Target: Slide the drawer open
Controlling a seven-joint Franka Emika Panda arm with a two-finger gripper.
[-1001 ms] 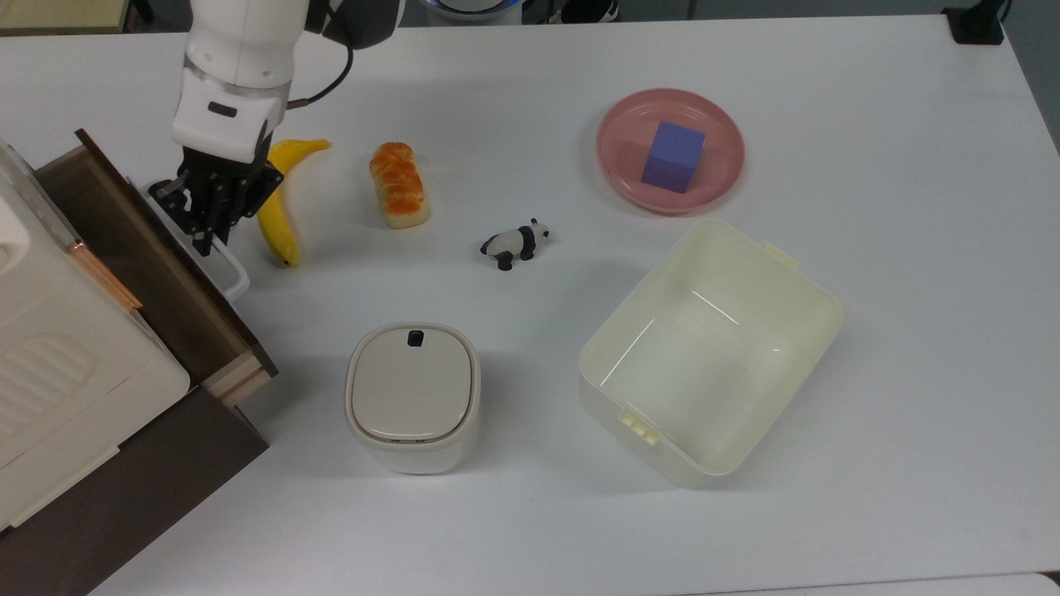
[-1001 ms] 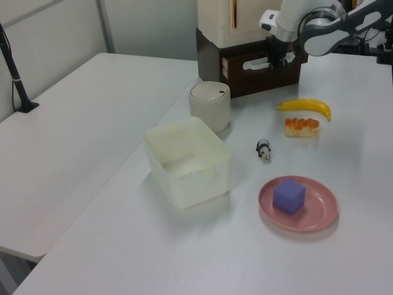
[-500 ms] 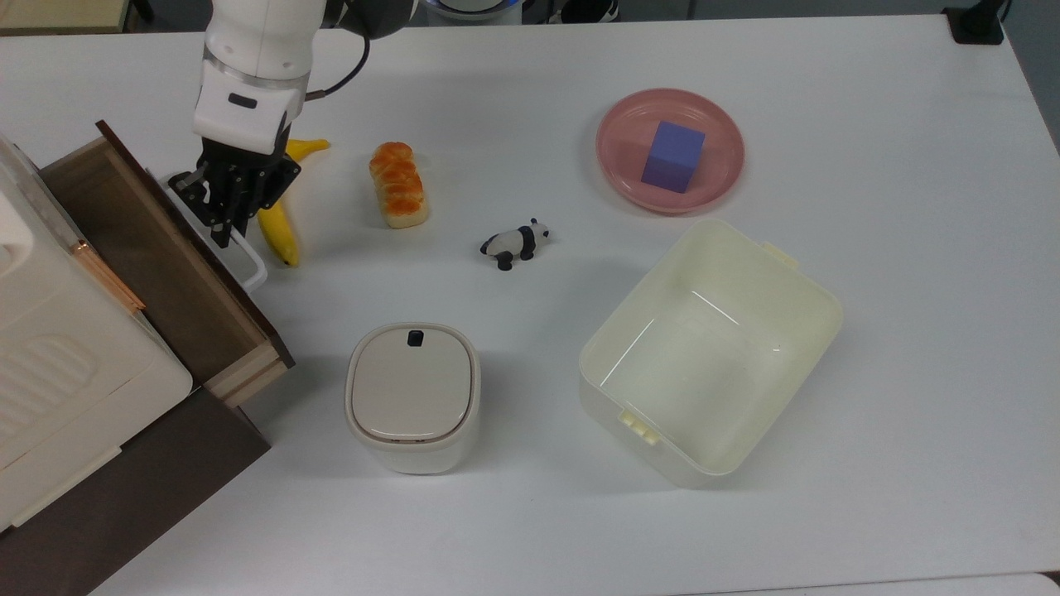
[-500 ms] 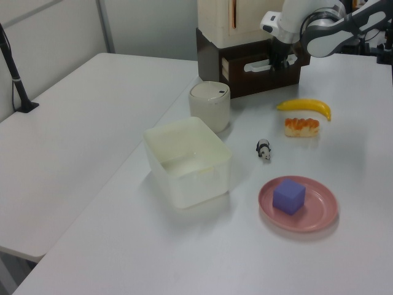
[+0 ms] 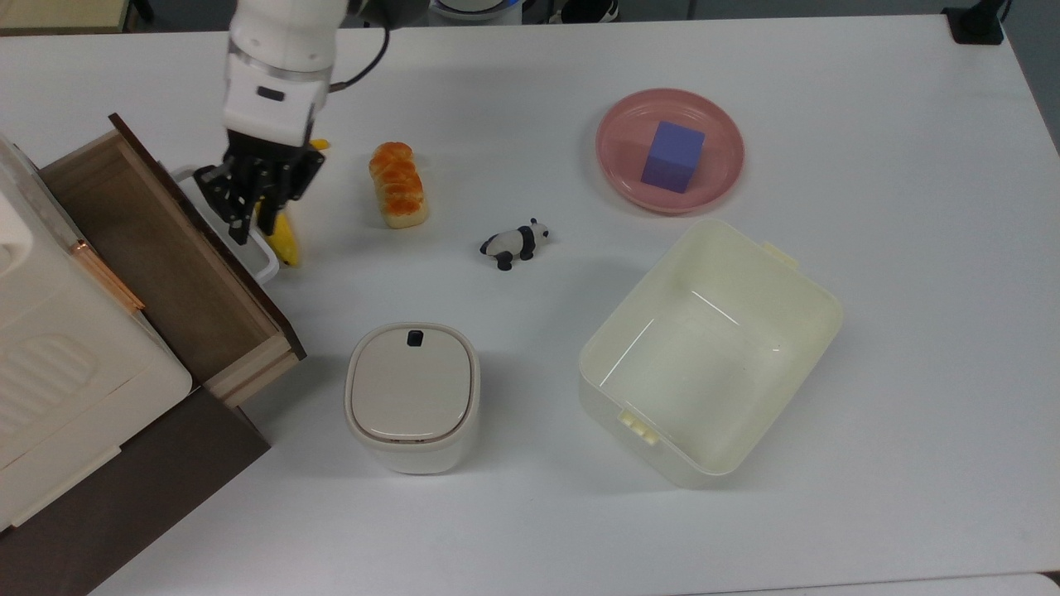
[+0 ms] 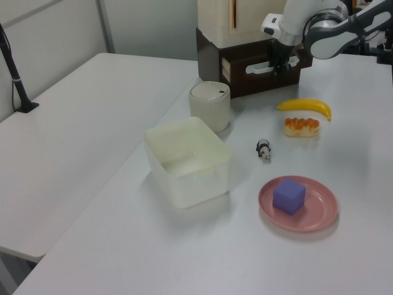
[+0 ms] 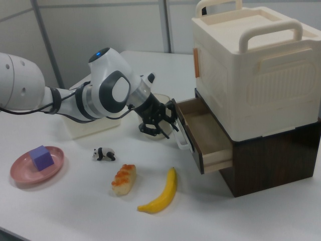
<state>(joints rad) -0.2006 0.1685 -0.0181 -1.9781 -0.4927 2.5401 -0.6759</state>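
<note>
The drawer (image 5: 157,240) stands partly pulled out of the dark cabinet (image 5: 124,497), and its brown inner floor shows in the top view. My gripper (image 5: 243,232) points down at the dark front panel and is opening at the white loop handle (image 5: 267,263). In the left view the gripper (image 6: 282,66) sits on the handle (image 6: 261,67) at the drawer front. In the right view the gripper (image 7: 168,128) is opening at the handle (image 7: 183,144) in front of the open drawer (image 7: 205,135).
A banana (image 5: 286,238) lies right beside the handle, partly under the gripper. Farther along the table are a bread loaf (image 5: 398,184), a toy panda (image 5: 515,242), a lidded white container (image 5: 412,396), a cream tub (image 5: 745,236) and a pink plate (image 5: 621,116) holding a purple cube (image 5: 672,156). A white appliance (image 5: 66,348) tops the cabinet.
The drawer has slid further out toward the top view's right. My gripper has moved the same way with the handle, closer to the banana.
</note>
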